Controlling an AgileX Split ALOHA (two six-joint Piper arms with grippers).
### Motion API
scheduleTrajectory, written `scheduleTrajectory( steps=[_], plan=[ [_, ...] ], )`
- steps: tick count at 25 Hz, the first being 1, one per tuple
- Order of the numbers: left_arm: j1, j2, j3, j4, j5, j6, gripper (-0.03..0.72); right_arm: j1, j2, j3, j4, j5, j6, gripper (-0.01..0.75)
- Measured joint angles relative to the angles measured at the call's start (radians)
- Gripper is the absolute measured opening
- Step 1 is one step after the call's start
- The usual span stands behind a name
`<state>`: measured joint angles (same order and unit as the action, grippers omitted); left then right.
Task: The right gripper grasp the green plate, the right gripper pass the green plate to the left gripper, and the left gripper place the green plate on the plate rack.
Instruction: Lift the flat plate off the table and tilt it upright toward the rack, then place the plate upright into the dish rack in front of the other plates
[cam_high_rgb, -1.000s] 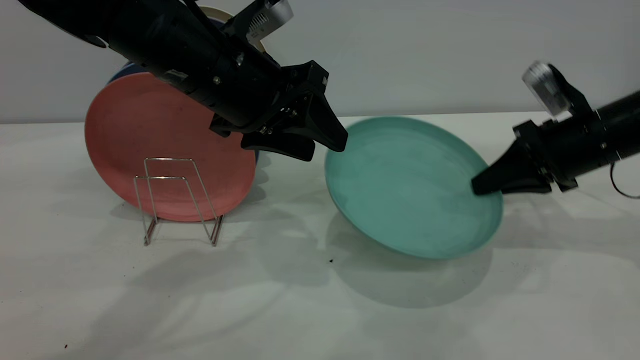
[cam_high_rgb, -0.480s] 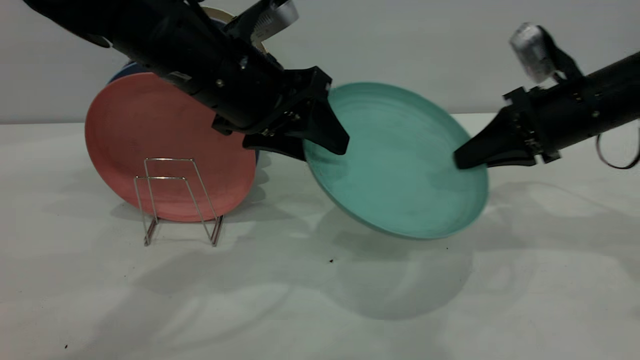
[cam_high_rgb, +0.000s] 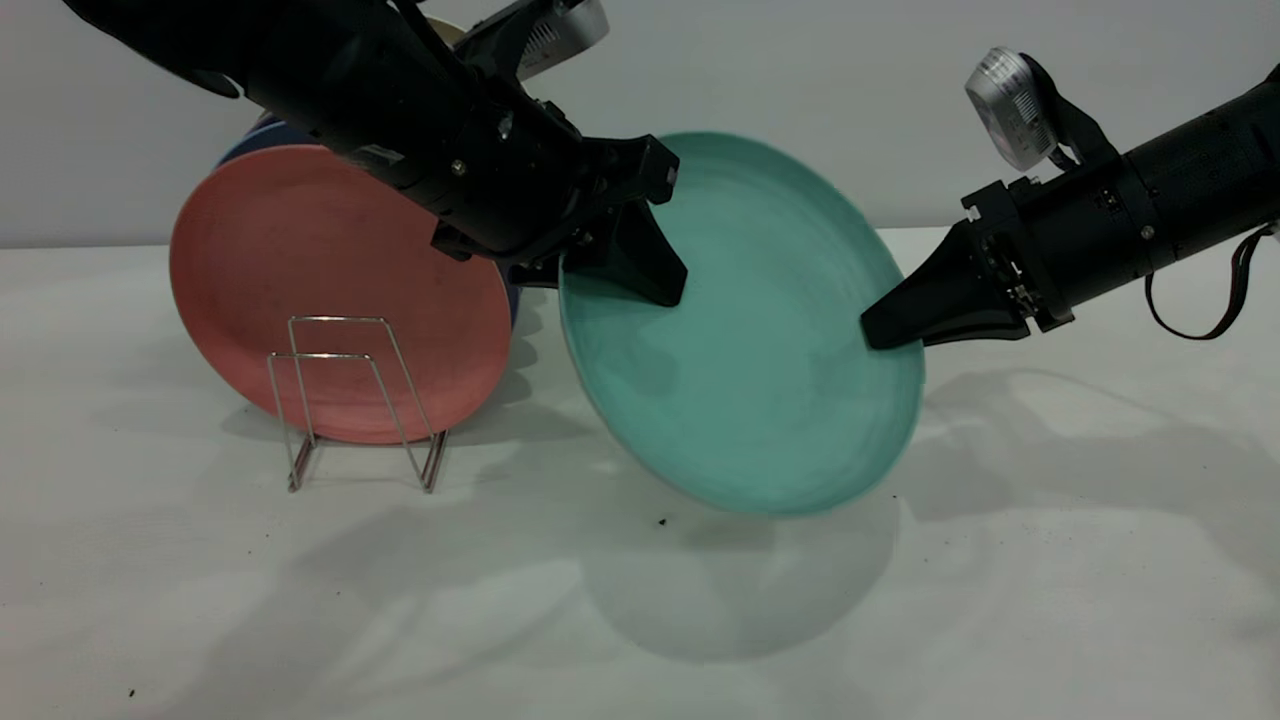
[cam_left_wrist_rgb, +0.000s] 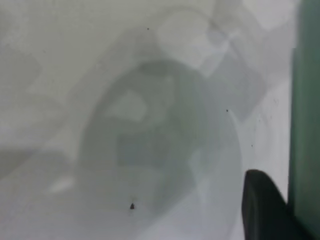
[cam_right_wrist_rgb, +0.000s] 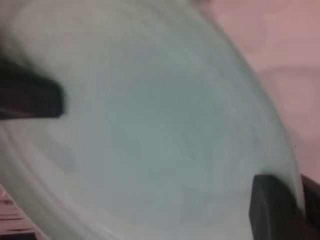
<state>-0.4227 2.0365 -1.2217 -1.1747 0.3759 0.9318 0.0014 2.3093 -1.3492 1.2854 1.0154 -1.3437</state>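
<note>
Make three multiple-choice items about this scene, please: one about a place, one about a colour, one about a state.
1. Where is the green plate?
A. lying flat on the table
B. in the air between the two grippers
C. standing in the plate rack

2. What colour is the plate that stands in the plate rack nearest the camera?
A. salmon pink
B. yellow
C. white

3. How does the right gripper stand?
A. open, away from any plate
B. not in view
C. shut on the green plate's rim

Answers:
1 B: the plate is tilted above its shadow, with the left gripper at one edge and the right gripper at the opposite edge.
2 A: the pink plate stands behind the front wire loops.
3 C: its tip pinches the plate's edge.
</note>
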Motion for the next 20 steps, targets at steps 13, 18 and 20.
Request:
scheduleTrajectory(
  steps=[13, 18, 20],
  plan=[
    [0.057, -0.015, -0.002, 0.050, -0.017, 0.012, 0.139, -0.100, -0.169, 0.000, 0.008, 0.013, 0.034, 0.512],
    [0.158, -0.089, -0.002, 0.166, 0.101, 0.012, 0.139, -0.179, -0.325, 0.000, -0.073, 0.087, 0.143, 0.571],
    [0.204, -0.134, -0.002, 0.238, 0.169, 0.012, 0.139, -0.189, -0.394, 0.001, -0.145, 0.132, 0.194, 0.559]
  ],
)
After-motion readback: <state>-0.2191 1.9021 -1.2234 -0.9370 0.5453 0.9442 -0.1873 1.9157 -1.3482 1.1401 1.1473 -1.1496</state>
